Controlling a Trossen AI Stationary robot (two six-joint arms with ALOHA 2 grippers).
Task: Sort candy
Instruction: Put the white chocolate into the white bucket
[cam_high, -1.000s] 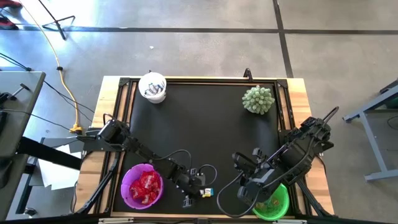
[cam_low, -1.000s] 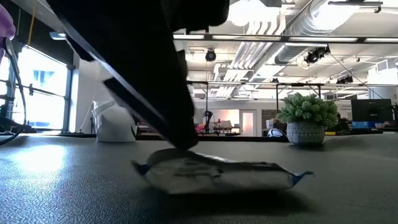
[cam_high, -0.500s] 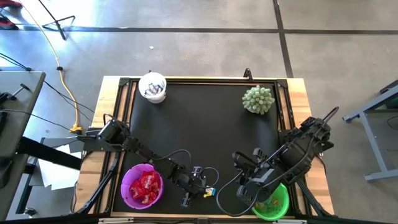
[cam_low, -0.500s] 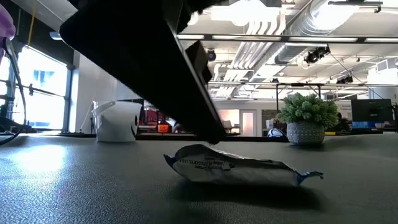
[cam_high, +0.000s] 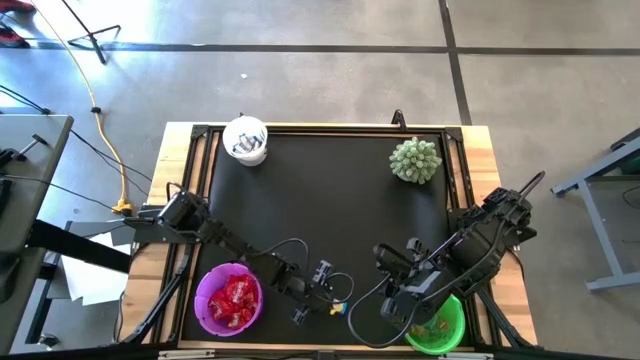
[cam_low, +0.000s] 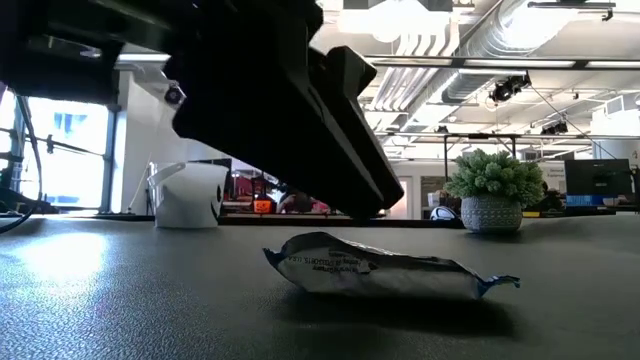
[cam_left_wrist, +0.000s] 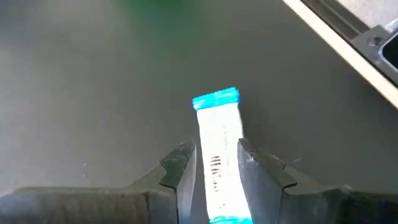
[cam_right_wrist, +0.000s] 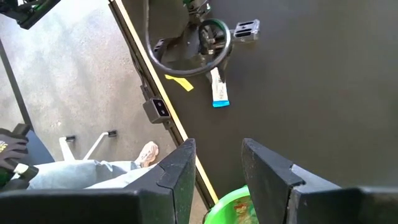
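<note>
A blue-and-white candy bar (cam_left_wrist: 219, 155) lies flat on the black table (cam_high: 330, 190) near its front edge; it also shows in the low view (cam_low: 385, 272). My left gripper (cam_left_wrist: 216, 163) stands open over the bar, one finger along each long side. In the low view the gripper's tip (cam_low: 372, 205) hangs just above and behind the wrapper. My right gripper (cam_right_wrist: 217, 168) waits open and empty, high above the green bowl (cam_high: 440, 325) at the near right. A purple bowl (cam_high: 205, 300) at the near left holds red candy (cam_high: 235, 298).
A white cup (cam_high: 245, 140) with greyish candy stands at the far left, and a spiky green plant (cam_high: 415, 160) at the far right. Cables loop beside my left gripper. A person's leg and shoe (cam_right_wrist: 143, 155) show beyond the table's near edge.
My left gripper has rolled about its own pointing line without shifting place, and its fingertip has come up off the candy bar. The bar first slid a little toward the table's right edge and has since lain still.
</note>
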